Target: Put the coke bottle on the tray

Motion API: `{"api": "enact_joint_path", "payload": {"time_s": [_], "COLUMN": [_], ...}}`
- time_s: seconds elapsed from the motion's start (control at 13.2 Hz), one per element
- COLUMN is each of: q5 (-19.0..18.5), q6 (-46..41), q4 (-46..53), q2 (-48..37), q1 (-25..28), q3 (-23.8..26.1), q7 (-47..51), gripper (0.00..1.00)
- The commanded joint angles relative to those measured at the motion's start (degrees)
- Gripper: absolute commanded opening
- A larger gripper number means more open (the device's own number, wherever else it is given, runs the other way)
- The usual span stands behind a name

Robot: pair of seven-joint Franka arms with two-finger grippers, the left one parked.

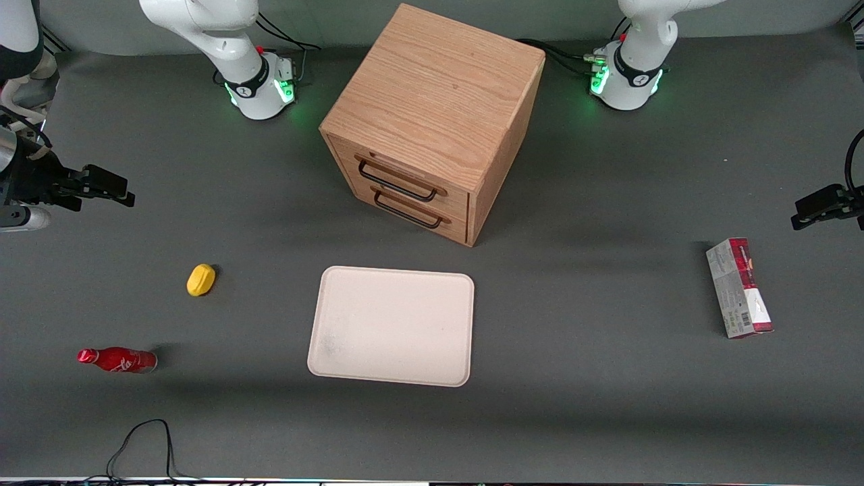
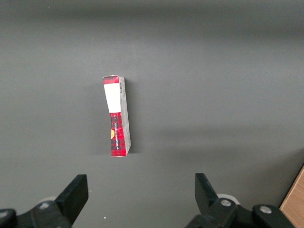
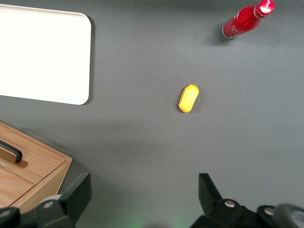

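Gripper (image 3: 142, 199) spread, holding nothing, raised over the dark grey tabltop (image 1: 607, 405) well apart from the small glossy red coke bottle (image 1: 118, 360). Bottle lies on its side, nearer the front camera than the gripper, off the flat pale cream-pink rectangular tray (image 1: 391, 325).

You have the tray (image 1: 391, 325) mid-desk in front of the drawer cabinet (image 1: 432, 121), the bottle (image 1: 118, 360) and lump (image 1: 201, 279) toward the working arm's end, the gripper (image 1: 111, 189) above the desk there, jaws apart, and the carton (image 1: 739, 287) toward the parked arm's end.
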Motion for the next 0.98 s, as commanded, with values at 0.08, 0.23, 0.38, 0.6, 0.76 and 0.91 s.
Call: {"api": "enact_joint_path", "payload": {"time_s": [0.08,0.23,0.38,0.6,0.76,0.91], "q5": [1.2,0.94,1.02,0.5,0.5,0.5], "q6": [-1.61,-1.61,-1.7,-1.79,-1.79,-1.79], "q4": [2.4,2.85,2.76,2.76,2.58,2.67], "q2": [0.94,1.2,1.2,1.2,1.2,1.55], "q1": [-0.66,-0.57,-0.57,-0.57,-0.74,-0.92], "q3": [0.74,0.74,0.74,0.65,0.65,0.39], "q7": [1.55,1.2,1.64,1.73,1.73,1.73], "gripper": [1.0,1.0,1.0,1.0,1.0,1.0]}}
